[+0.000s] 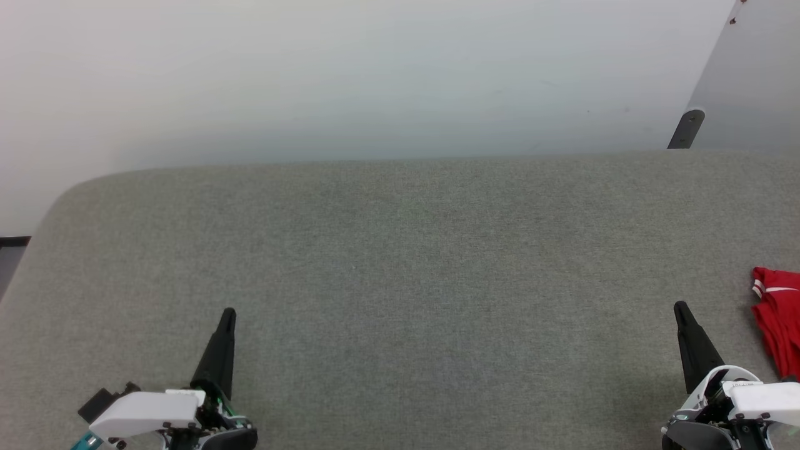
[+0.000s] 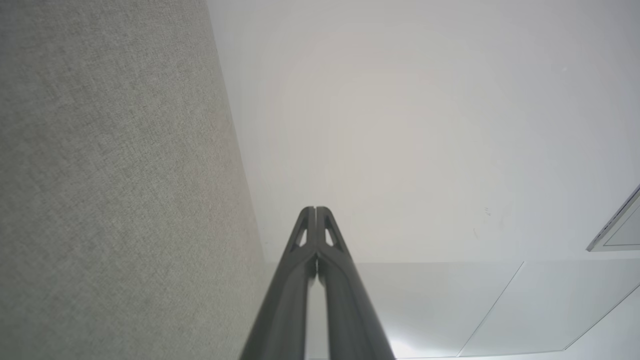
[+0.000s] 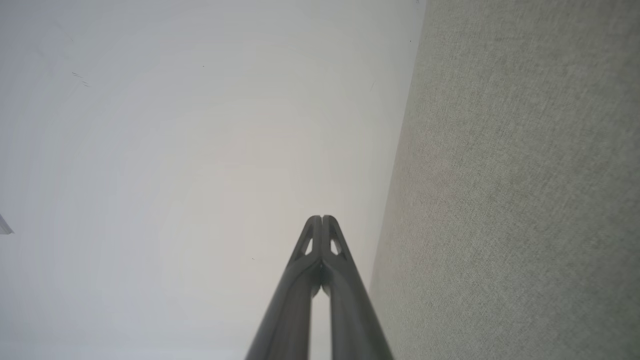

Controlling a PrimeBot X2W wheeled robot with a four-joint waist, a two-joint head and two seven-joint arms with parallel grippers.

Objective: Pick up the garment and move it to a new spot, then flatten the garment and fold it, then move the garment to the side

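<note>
The garment (image 1: 778, 322) lies bunched at the right edge of the grey fabric surface (image 1: 400, 250). The left gripper (image 1: 228, 312) and right gripper (image 1: 680, 306) are clenched and empty, the right one near the garment, not touching.

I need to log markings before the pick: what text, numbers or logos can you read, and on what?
No readable text anywhere.
On the garment: the part in view is red cloth with white-striped trim, no lettering visible.
On the left gripper and the right gripper: no legible marking.
On the table: plain grey fabric, no sign.
</note>
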